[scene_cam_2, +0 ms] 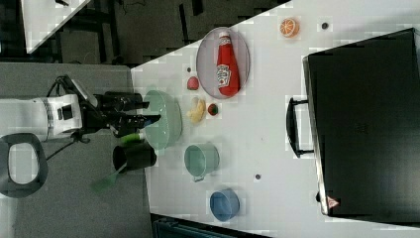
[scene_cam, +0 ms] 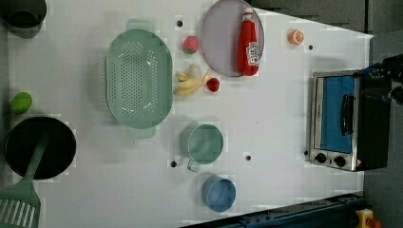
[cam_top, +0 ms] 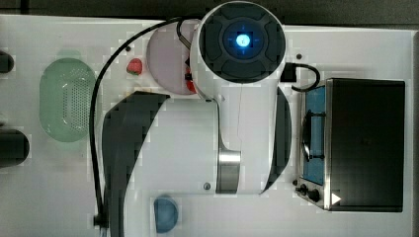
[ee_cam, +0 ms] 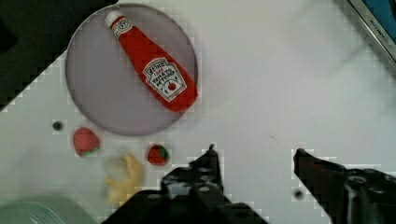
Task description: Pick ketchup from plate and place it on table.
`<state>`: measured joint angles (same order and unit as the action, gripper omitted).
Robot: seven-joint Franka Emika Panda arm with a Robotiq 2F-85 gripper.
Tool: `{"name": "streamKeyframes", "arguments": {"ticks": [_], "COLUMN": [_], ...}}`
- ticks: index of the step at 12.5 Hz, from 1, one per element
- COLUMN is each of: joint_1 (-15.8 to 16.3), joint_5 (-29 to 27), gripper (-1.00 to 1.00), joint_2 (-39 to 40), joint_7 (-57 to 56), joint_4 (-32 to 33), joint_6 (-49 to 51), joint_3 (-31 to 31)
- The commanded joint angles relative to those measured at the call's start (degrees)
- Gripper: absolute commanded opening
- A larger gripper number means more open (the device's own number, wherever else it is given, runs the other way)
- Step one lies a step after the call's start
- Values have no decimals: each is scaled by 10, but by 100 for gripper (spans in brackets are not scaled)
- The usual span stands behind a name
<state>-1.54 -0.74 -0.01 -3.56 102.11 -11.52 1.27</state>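
The ketchup (ee_cam: 156, 70) is a narrow red bottle with a white cap and a label. It lies flat on the pale lilac plate (ee_cam: 102, 93), its base reaching the rim. In the left view the ketchup (scene_cam: 249, 45) rests on the plate's (scene_cam: 219, 40) right half; in the right view the ketchup (scene_cam_2: 227, 64) lies along the plate (scene_cam_2: 207, 64). My gripper (ee_cam: 256, 151) is open with nothing between its fingers, hovering over bare white table (ee_cam: 280, 84) a short way off the plate. In the right view the gripper (scene_cam_2: 153, 112) hangs high, clear of everything. The arm hides most of the ketchup in the top view.
A green perforated basket (scene_cam: 139, 78), a strawberry (scene_cam: 190, 44), a smaller one (scene_cam: 213, 84) and banana pieces (scene_cam: 187, 85) lie near the plate. A green cup (scene_cam: 204, 142), a blue cup (scene_cam: 218, 193), an orange slice (scene_cam: 295, 36) and a toaster oven (scene_cam: 342, 121) also stand on the table.
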Motion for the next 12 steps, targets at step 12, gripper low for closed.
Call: {"name": "streamKeyframes", "arguments": {"ticks": [12], "joint_1": [-49], "joint_5": [-10], "gripper": [100], "joint_2": [33], "joint_7": [-46], "joint_4": [60], "joint_6": [-40], "joint_3": [58]}}
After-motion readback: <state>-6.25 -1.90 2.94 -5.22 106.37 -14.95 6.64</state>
